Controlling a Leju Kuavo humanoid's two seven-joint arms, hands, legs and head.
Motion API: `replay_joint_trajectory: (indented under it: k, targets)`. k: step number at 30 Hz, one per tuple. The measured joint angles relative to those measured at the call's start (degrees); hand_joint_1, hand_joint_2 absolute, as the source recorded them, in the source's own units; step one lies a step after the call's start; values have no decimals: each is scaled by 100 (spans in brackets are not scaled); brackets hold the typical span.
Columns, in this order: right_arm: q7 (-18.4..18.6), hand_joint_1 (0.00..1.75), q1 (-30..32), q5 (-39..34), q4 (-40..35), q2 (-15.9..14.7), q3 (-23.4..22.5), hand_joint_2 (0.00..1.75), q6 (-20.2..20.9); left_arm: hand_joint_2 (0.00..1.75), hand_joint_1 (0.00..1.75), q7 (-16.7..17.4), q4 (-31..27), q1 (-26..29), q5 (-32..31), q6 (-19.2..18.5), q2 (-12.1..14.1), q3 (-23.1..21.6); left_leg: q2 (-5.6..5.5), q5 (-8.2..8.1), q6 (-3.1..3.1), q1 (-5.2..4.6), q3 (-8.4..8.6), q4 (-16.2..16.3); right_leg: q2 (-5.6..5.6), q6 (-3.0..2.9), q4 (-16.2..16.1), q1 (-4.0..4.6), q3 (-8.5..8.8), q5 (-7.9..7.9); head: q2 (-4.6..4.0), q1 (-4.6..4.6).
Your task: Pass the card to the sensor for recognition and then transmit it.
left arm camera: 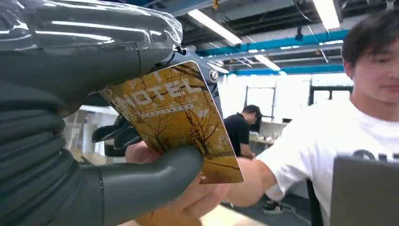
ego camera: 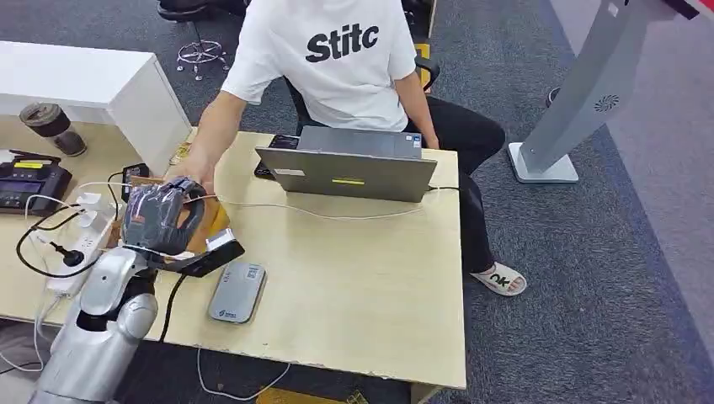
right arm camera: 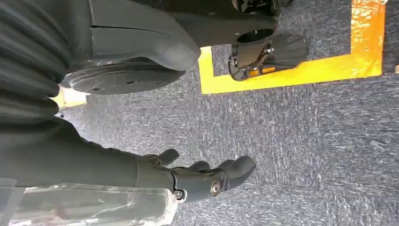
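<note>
My left hand (ego camera: 160, 215) is raised over the left part of the wooden table (ego camera: 362, 295) and grips a yellow-brown hotel card (left arm camera: 179, 122). The thumb (left arm camera: 155, 176) presses on the card's face. A seated person in a white shirt reaches across, and their hand (ego camera: 187, 175) is right at my hand; their fingers (left arm camera: 197, 200) touch the card's lower edge from behind. The sensor, a flat grey card reader (ego camera: 237, 291), lies on the table just to the right of my wrist. My right hand (right arm camera: 207, 176) hangs over the carpet, fingers apart, holding nothing.
A grey laptop (ego camera: 349, 172) stands open at the table's far edge in front of the person. A white power strip (ego camera: 84, 244) with cables and a black device (ego camera: 29, 181) lie on the left. A grey floor stand (ego camera: 572, 101) rises at the right.
</note>
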Motion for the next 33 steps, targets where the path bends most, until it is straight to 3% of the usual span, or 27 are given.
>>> replay_joint_trajectory:
  k: [5,6,9,10,16,29,30,33]
  targets:
    - [33,0,-11,68,4,0,53,175,-2,175,171,59,37,-264,118,158,-57,160,0,0,0,0,-1,0,1,0,0,0,-1,0,0,2]
    - [44,0,-13,70,4,-2,59,175,-7,175,0,72,53,-302,147,228,-72,214,1,0,0,0,-1,0,2,0,0,0,-1,0,0,0]
    - [101,0,-17,70,7,-4,83,175,-7,175,0,76,81,-370,205,561,-148,441,3,0,0,0,-1,0,3,0,0,0,-2,0,0,0]
    - [114,0,-18,70,7,-4,88,175,-7,0,0,76,81,-377,201,610,-166,479,3,0,0,0,-1,0,3,0,0,0,-3,0,0,0]
    - [164,0,-33,70,9,-9,147,175,-7,0,0,39,83,-376,157,992,-339,763,3,0,0,0,-3,0,2,0,0,0,-2,0,0,0]
    - [199,0,-25,44,33,-13,155,175,-7,0,0,-13,179,-304,175,1084,-474,938,2,0,0,0,-5,0,2,0,0,0,-2,0,0,0]
    - [197,0,-24,37,35,-13,157,175,-9,175,0,-13,179,-296,173,1084,-481,946,2,0,0,0,-5,0,2,0,0,0,-2,0,0,2]
    - [164,0,-11,-52,37,-15,155,175,-9,175,0,-26,179,-237,104,925,-474,957,3,0,0,0,-5,0,2,0,0,0,-2,0,0,2]
